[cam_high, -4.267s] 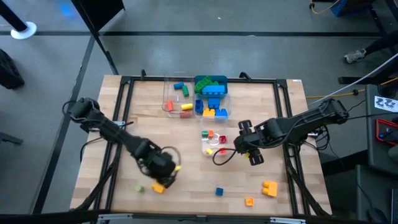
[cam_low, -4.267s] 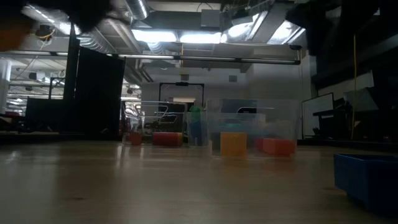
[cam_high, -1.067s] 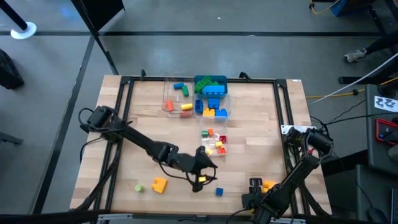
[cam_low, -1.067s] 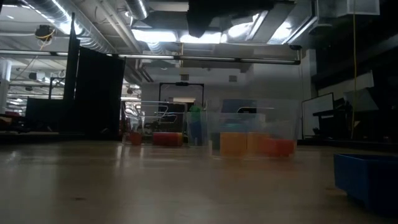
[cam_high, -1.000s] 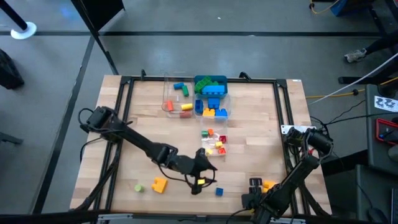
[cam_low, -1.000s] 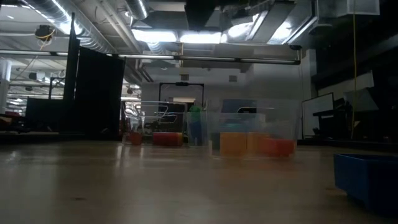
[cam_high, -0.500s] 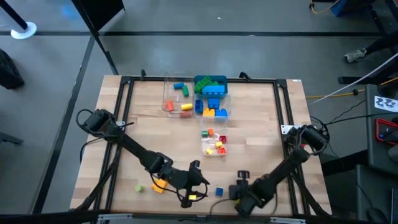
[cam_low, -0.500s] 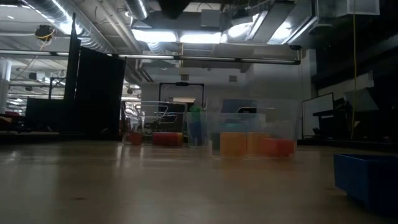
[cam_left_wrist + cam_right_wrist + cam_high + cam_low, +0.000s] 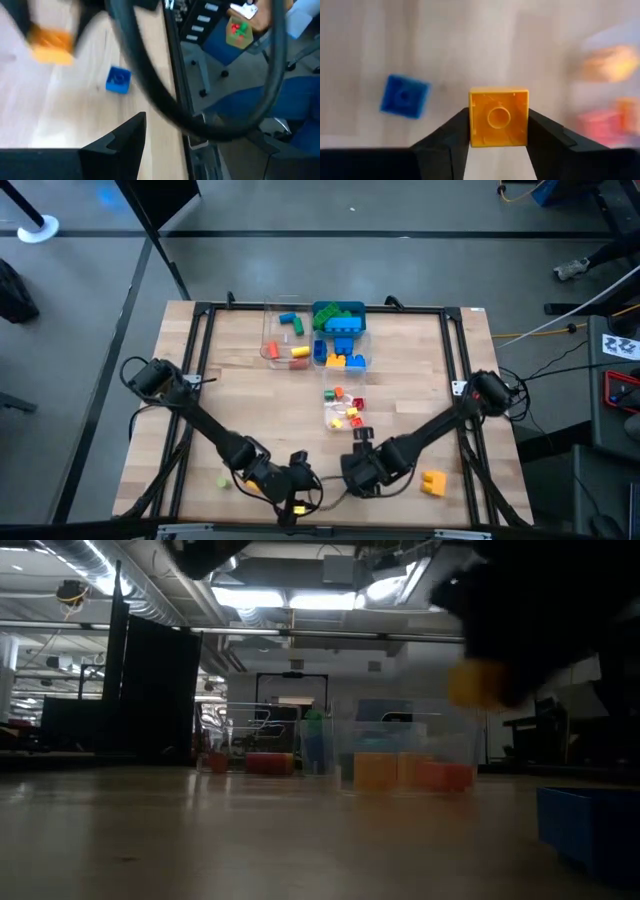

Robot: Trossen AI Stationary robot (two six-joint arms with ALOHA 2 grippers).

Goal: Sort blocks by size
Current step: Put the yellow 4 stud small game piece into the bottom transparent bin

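My right gripper (image 9: 498, 125) hangs over the table's near middle (image 9: 362, 470), shut on a small orange block (image 9: 498, 117), which also shows in the left wrist view (image 9: 50, 45). A small blue block (image 9: 404, 96) lies flat on the wood beside it. My left gripper (image 9: 297, 498) is at the near edge. A small yellow bit (image 9: 297, 507) shows at its tip in the high view, and I cannot tell whether it is held. A larger orange block (image 9: 433, 483) and a small green block (image 9: 222, 480) lie loose on the table. My right gripper pinches the orange block by two opposite side walls (image 9: 471, 125) between its two fingers (image 9: 540, 135). The fingers come steeply from above. The block is lifted clear of the table, and its hollow underside with the round tube faces the wrist camera.
A small clear tub (image 9: 343, 410) with tiny blocks stands mid-table. Farther back are a clear tub (image 9: 285, 335) and a tub with blue and green blocks (image 9: 340, 330). A black cable (image 9: 150, 85) loops near my left gripper. A dark metal frame (image 9: 455, 360) rims the table.
My right gripper has carried the small orange block from the near right corner toward the table's left and far side, rising, and has uncovered the larger orange block. My left gripper has gone toward the near edge and a little left.
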